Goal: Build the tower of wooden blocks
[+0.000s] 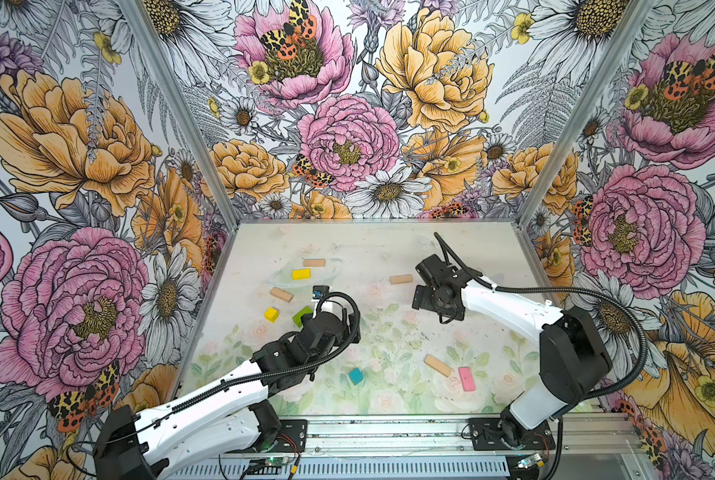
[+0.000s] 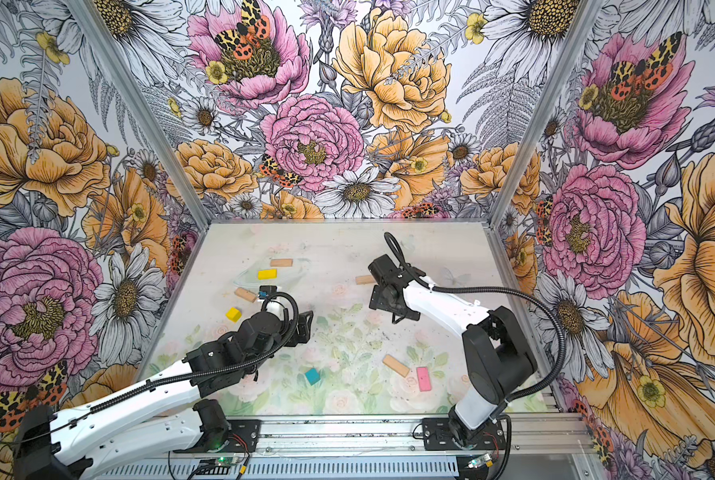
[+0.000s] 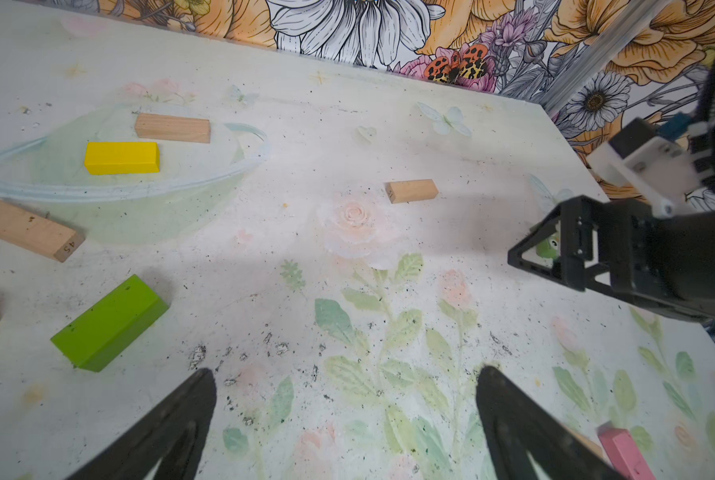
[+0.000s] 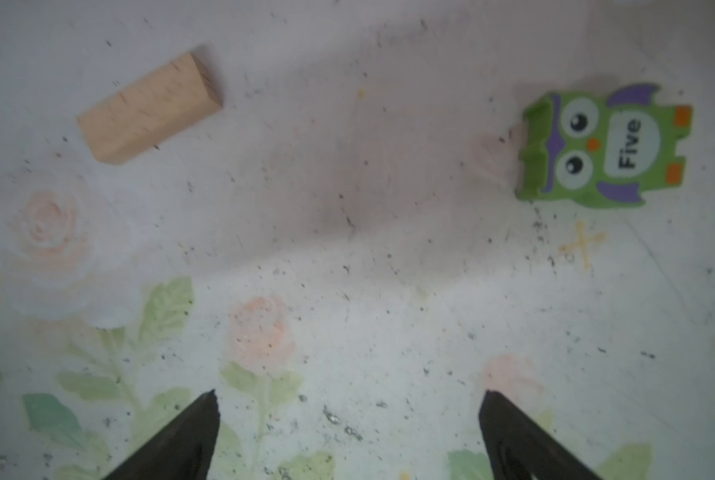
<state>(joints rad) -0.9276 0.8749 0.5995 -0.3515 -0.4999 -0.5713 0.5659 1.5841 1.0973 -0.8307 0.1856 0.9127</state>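
Observation:
The wood blocks lie singly on the table, and no wood block tower is in view. At the back left are a tan plank [image 1: 314, 262], a yellow bar [image 1: 301, 274], another plank [image 1: 281, 294], a yellow cube [image 1: 271, 314] and a lime green block [image 1: 302, 316]. A third plank [image 1: 401, 279] lies mid-back. Near the front are a teal cube [image 1: 356, 375], a plank [image 1: 438, 365] and a pink slab [image 1: 466, 378]. My left gripper [image 3: 347, 372] hovers open over bare table right of the lime block [image 3: 108, 322]. My right gripper [image 4: 349, 392] is open and empty, near the mid-back plank [image 4: 150, 110].
A small green figure with round eyes [image 4: 605, 149] lies flat under the right arm's wrist. Flowered walls close the table on three sides. A metal rail [image 1: 389, 434] with both arm bases runs along the front edge.

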